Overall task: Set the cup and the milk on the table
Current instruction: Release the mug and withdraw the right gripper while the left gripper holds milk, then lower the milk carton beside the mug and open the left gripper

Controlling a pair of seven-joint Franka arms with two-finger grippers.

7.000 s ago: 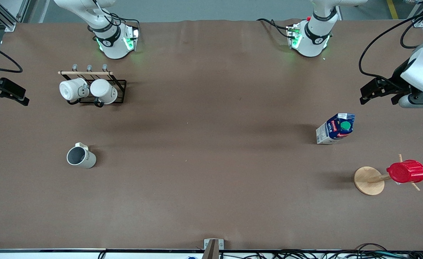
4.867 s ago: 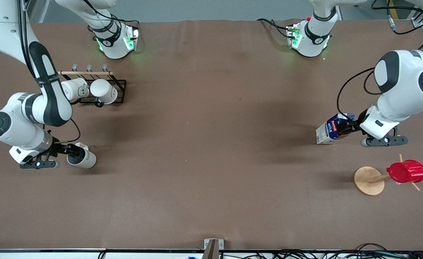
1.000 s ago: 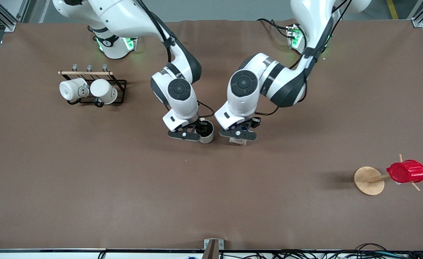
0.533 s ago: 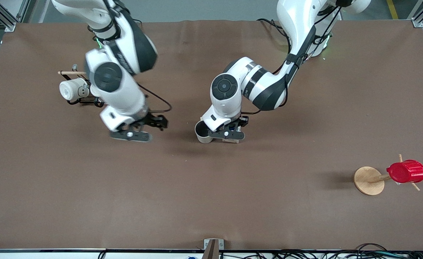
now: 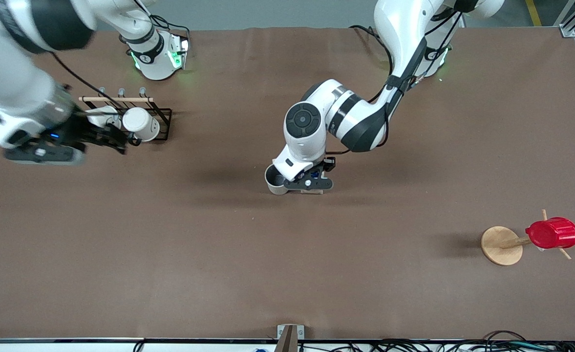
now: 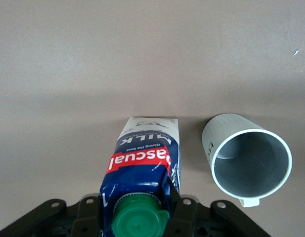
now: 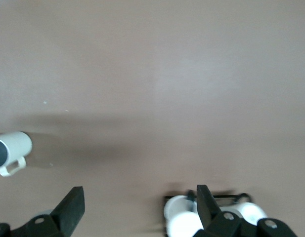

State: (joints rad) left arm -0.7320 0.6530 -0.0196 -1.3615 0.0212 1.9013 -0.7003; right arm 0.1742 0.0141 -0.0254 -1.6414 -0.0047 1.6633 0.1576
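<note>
The cream-white cup stands upright and free on the brown table, near its middle. My left gripper is opening around the milk carton, which stands right beside the cup, toward the left arm's end; my hand hides most of it. In the left wrist view the blue carton with its green cap sits between my fingers, its base at the tabletop, with the cup next to it. My right gripper is open and empty over the mug rack; its wrist view shows the cup far off.
A black wire rack with two bright white mugs stands toward the right arm's end. A red ribbed cup hangs on a wooden stand toward the left arm's end, nearer the front camera.
My right gripper let go of the cup at the table's middle and swung away, open, to the mug rack. My left gripper brought the milk close beside the cup.
</note>
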